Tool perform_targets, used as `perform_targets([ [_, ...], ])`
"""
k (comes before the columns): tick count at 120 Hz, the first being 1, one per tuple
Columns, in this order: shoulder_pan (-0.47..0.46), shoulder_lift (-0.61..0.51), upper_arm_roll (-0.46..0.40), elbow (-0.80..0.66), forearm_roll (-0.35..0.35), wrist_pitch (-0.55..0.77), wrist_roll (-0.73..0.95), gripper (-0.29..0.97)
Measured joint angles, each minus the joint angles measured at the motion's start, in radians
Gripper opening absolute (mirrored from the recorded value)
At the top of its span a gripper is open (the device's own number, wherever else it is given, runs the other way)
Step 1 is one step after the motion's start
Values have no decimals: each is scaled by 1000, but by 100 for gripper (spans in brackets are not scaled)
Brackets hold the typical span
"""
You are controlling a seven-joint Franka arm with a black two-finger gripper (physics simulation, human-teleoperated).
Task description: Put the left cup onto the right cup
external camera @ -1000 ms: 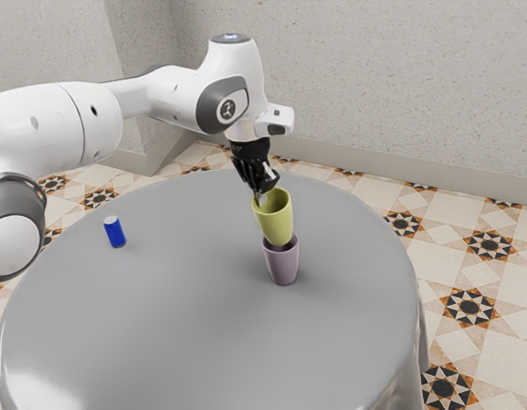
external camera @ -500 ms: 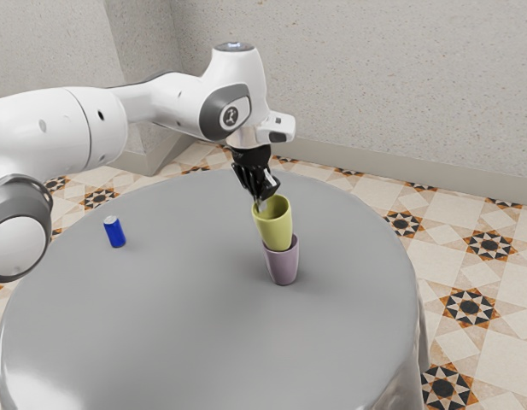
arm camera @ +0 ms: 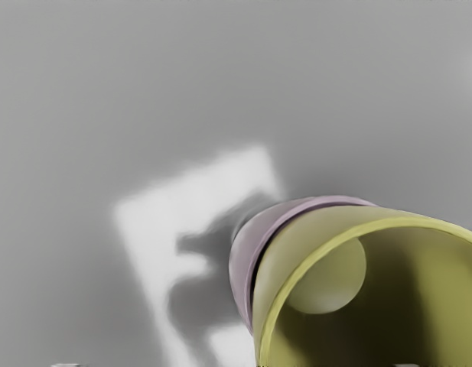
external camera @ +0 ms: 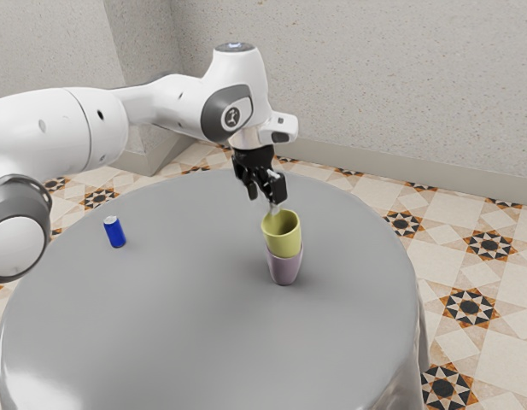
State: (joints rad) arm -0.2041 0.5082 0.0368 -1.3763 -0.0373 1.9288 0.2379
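Note:
The yellow-green cup (external camera: 281, 233) stands upright, nested in the purple cup (external camera: 283, 266), near the middle of the round grey table (external camera: 161, 325). My gripper (external camera: 267, 196) hovers just above the yellow-green cup's rim, on the side toward the exterior view's left, and is open with nothing held. In the wrist view the yellow-green cup (arm camera: 373, 306) lies just under my hand, its hollow inside facing the camera. The purple cup (arm camera: 251, 245) shows as a band around its outside.
A small blue cylinder (external camera: 114, 231) stands on the table toward the exterior view's left, well away from the cups. The table's edge curves round to the right of the cups, with tiled floor (external camera: 468, 256) beyond it.
The yellow-green cup has dropped deeper into the purple cup. My fingers have let go of its rim and spread, and the hand has stayed at about the same height.

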Motion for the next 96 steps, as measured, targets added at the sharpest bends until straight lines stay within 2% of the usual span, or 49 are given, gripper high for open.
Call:
perform_targets([
  [31,0,-50,2,-8,-1,-8,2,61],
  [66,5,-192,7,-69,-3,-52,3,64],
  [96,91,-349,13,-114,-6,-162,2,65],
])
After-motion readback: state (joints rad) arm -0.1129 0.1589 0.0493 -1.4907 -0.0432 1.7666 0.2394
